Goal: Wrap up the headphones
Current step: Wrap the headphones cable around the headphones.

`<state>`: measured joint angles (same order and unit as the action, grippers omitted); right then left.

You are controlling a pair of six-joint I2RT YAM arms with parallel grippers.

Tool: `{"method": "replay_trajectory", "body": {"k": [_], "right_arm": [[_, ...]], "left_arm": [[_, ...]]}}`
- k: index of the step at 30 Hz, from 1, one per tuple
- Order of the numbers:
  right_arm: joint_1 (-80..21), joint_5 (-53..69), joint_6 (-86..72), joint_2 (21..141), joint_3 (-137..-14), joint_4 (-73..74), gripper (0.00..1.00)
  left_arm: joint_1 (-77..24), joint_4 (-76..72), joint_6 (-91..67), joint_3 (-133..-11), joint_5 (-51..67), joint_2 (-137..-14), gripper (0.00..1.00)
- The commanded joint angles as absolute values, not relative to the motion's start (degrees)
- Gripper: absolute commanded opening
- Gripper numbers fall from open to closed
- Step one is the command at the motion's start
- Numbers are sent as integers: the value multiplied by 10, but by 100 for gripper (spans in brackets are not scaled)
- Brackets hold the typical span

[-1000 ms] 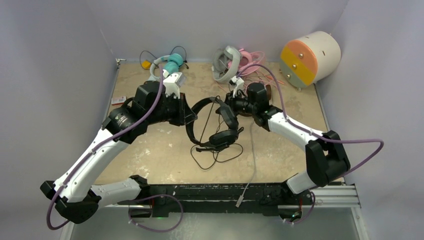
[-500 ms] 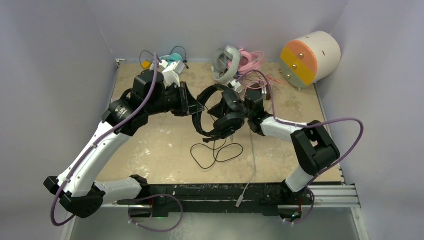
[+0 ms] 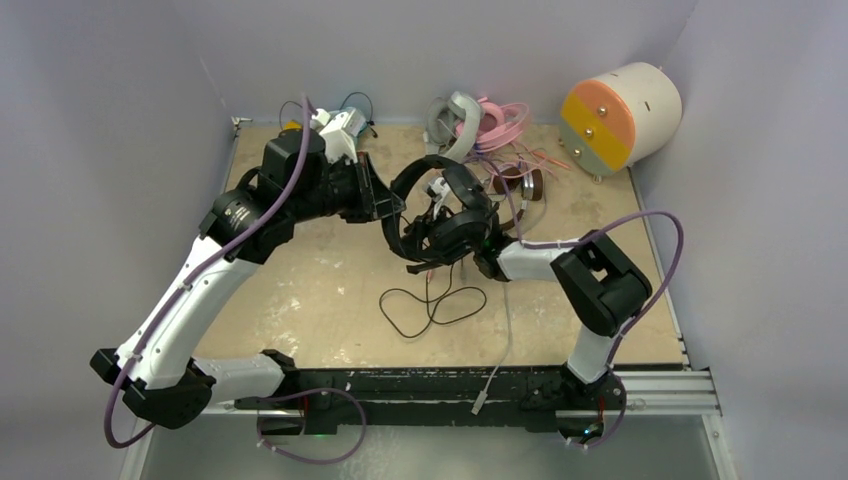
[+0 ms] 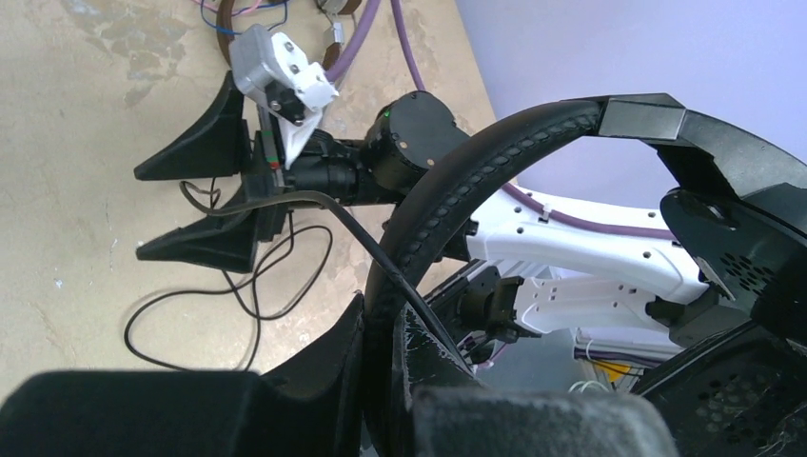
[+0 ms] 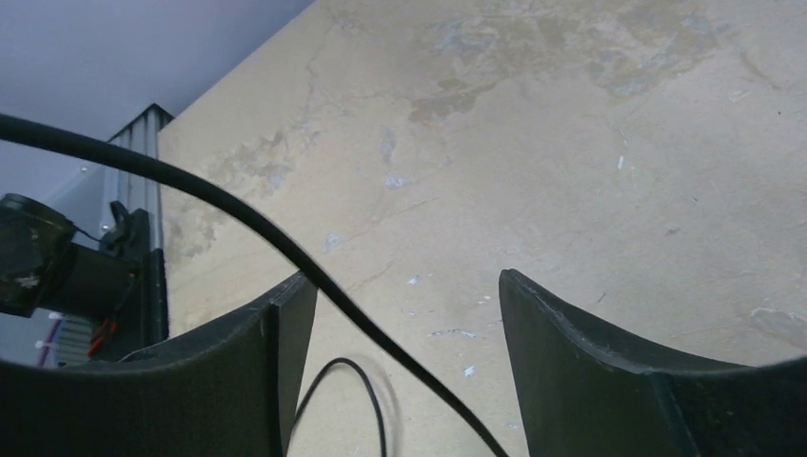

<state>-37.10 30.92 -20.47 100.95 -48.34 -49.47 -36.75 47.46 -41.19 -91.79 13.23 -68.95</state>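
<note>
One black pair of headphones (image 3: 440, 215), probably light, is held above the surface (image 3: 320, 290) well apart from the cream cylinder (image 3: 620, 115): left gripper (image 4: 385, 328) pinching the stiff padded headband (image 4: 495, 152), right gripper (image 5: 404, 290) spread around the thin limp cable (image 5: 238, 214), the judged hold point for winding.

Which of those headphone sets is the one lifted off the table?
The black pair, held up by its headband in the left gripper. The grey-white pair, pink pair and brown pair lie on the table farther back.
</note>
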Motion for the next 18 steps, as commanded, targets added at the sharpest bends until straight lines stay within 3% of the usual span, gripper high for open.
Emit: {"method": "replay_trajectory", "body": {"k": [1, 7, 11, 18], "right_arm": [[-371, 289, -182, 1038, -517, -527, 70], [-371, 304, -214, 1016, -506, -556, 35], [-359, 255, -199, 956, -535, -455, 2], [-276, 216, -230, 880, -568, -344, 0]], "left_arm": [[-364, 464, -412, -948, 155, -686, 0], [-365, 486, -377, -937, 168, -691, 0], [-364, 493, -344, -896, 184, -689, 0], [-364, 527, -290, -828, 119, -678, 0]]}}
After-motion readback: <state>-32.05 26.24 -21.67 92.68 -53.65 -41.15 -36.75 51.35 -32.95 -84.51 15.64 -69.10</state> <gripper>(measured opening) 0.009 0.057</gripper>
